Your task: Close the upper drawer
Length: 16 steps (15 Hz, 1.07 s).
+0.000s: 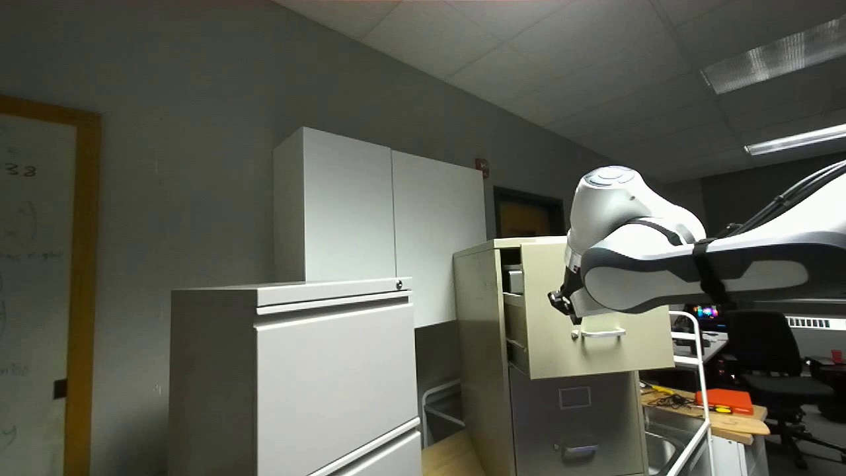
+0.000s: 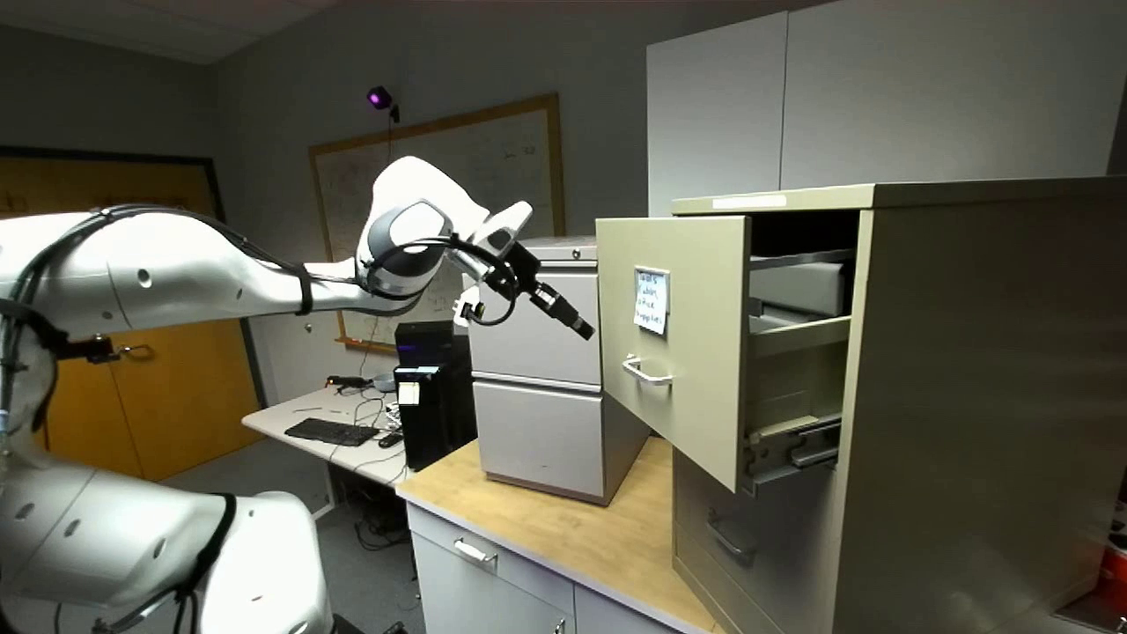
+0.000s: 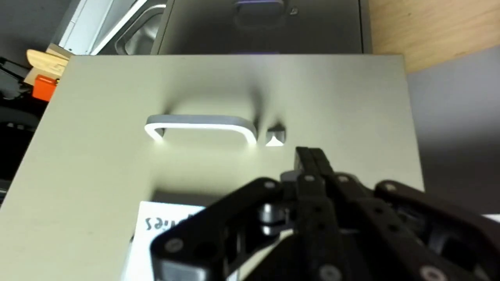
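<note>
Upper drawer (image 2: pixel 696 345) stands open straight ahead of the pincer (image 3: pixel 310 151), its cabinet (image 2: pixel 938 396) beyond. The pincer is together, on nothing; whether it touches I cannot tell. Step in hand, I judge: lining up to push; next calls for a steady forward shove, square on, until flush

Upper drawer (image 2: pixel 696 352) is plain cream, end effector (image 3: pixel 310 156) black. Arm (image 2: pixel 185 277) is white and grey; surface (image 2: pixel 563 528), wood-grained tan.

whiteboard (image 2: pixel 475 158), keyboard (image 2: pixel 331 431) and filing cabinet (image 2: pixel 977 396) suggest an office.
</note>
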Tool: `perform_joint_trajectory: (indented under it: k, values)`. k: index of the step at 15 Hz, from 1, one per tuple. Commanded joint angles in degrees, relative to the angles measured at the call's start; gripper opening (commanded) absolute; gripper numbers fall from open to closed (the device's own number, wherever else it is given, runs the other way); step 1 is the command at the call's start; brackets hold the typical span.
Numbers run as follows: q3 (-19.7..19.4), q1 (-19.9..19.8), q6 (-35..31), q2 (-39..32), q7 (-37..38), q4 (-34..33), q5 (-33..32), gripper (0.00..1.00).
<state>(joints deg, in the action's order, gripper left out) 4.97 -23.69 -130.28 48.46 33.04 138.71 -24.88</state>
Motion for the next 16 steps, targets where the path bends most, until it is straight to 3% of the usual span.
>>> perform_joint_trajectory:
  k: [1,11,16]
  values:
    - [1.64,-3.87,-5.37,-0.08,6.02,-0.75,-1.14,0.00]
    - [6.31,-10.68,-17.65,-7.50,10.17,-2.46,-2.56,0.00]
    - [9.20,-14.16,-19.56,-10.54,10.77,-4.62,-4.56,0.00]
